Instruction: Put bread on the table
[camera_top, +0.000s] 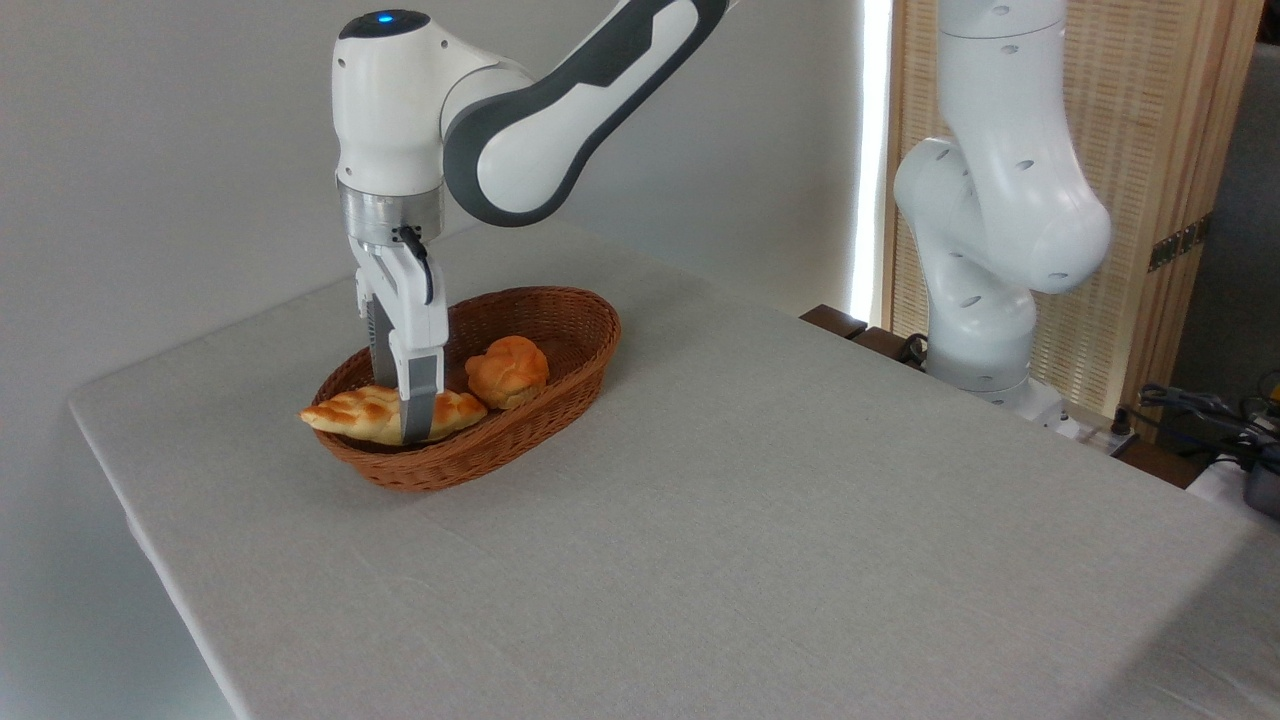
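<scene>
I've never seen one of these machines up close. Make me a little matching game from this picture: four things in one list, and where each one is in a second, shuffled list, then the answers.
Things:
1. bread
2. bun
3. basket
4. gripper

Places:
A. sitting on the table, towards its far left corner
B. reaching down into the basket, one finger in front of the long loaf
C. at the basket's front, its pointed end sticking out over the left rim
D. in the middle of the basket, to the right of the gripper

Pairs: 1-C, 2-D, 3-A, 4-B
</scene>
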